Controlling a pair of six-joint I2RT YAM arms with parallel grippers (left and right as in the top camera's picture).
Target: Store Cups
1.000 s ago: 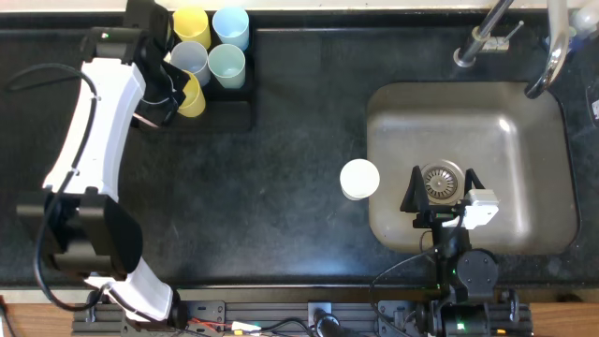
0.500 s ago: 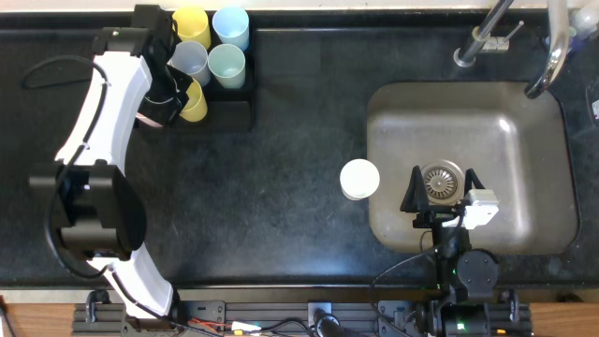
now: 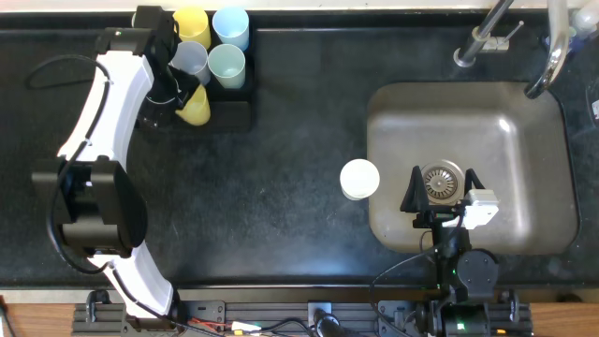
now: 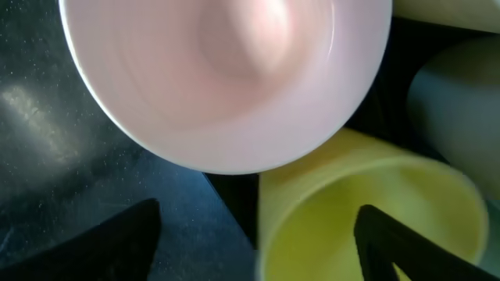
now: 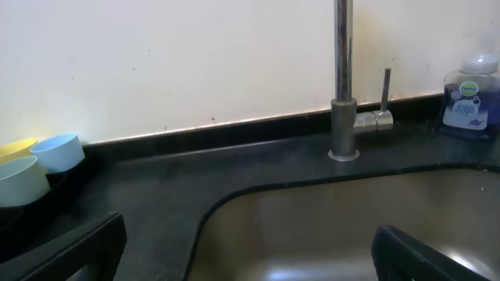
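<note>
Left gripper (image 4: 256, 226) spread, released, above tilted yellow cup (image 4: 367, 211) at rack (image 3: 234, 114). White cup (image 3: 359, 179) on bench nearer right gripper (image 3: 440, 187), also spread.

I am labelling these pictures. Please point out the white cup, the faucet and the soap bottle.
white cup (image 3: 359, 179), top view, middle of its round outline.
faucet (image 5: 341, 78), right wrist view, on its upright pipe.
soap bottle (image 5: 473, 97), right wrist view, on its body.
</note>
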